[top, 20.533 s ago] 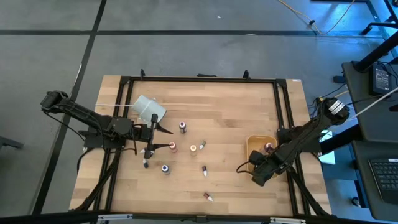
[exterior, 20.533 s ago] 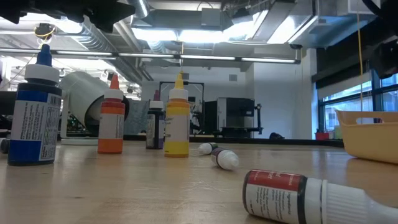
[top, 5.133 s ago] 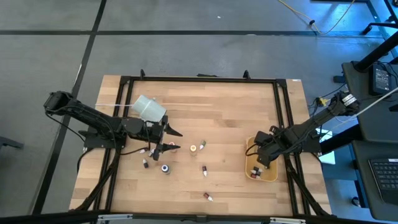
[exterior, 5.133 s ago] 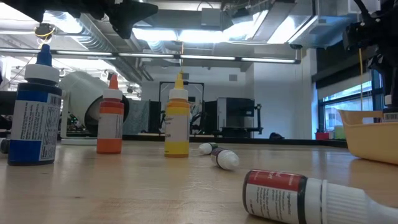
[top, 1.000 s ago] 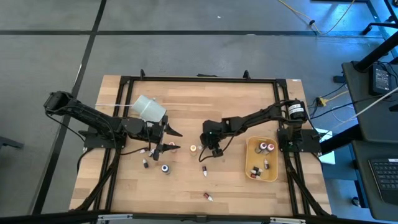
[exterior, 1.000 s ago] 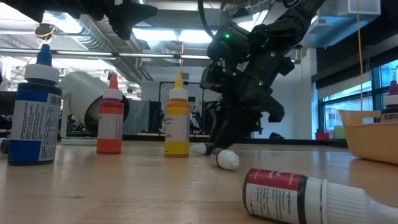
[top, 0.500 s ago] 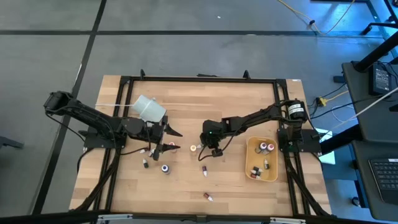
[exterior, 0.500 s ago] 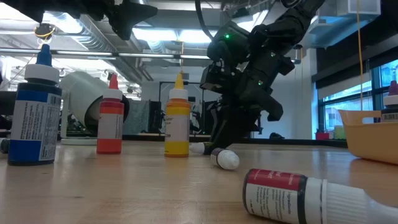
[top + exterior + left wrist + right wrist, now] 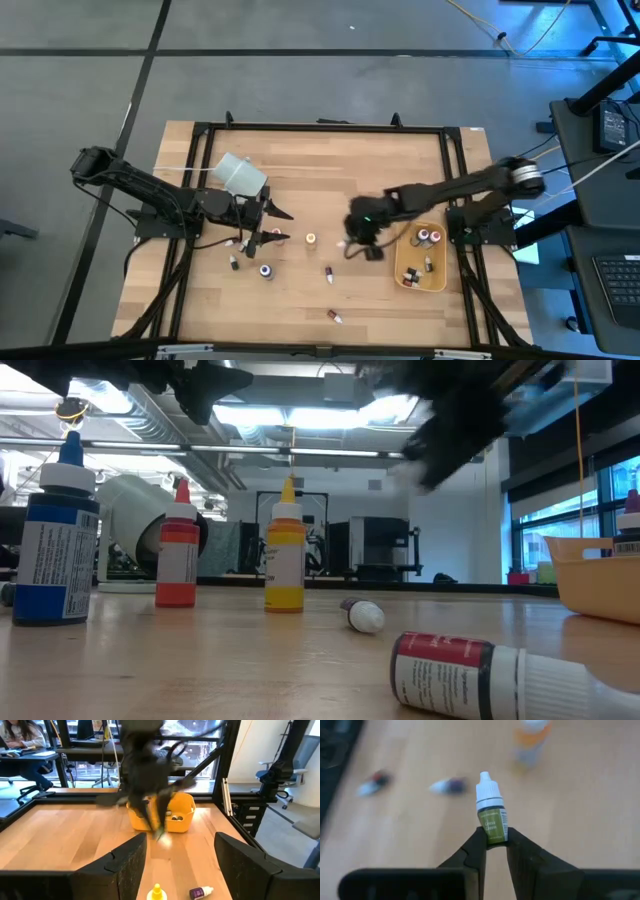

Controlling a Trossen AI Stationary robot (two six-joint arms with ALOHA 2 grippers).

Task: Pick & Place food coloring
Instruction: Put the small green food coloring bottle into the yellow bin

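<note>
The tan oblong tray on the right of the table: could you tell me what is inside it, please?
Inside the tan oblong plastic tray stand several tiny dropper bottles, at least four in the high view. The right arm overhangs its near-left corner, so anything under it cannot be seen.

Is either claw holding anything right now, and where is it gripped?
The right claw is shut on a green food coloring bottle, pinching its lower body, white cap pointing away. The left claw stands open and holds nothing.

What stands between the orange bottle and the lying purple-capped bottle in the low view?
The upright yellow bottle stands between the orange bottle and the lying bottle, as seen in the low view.
</note>
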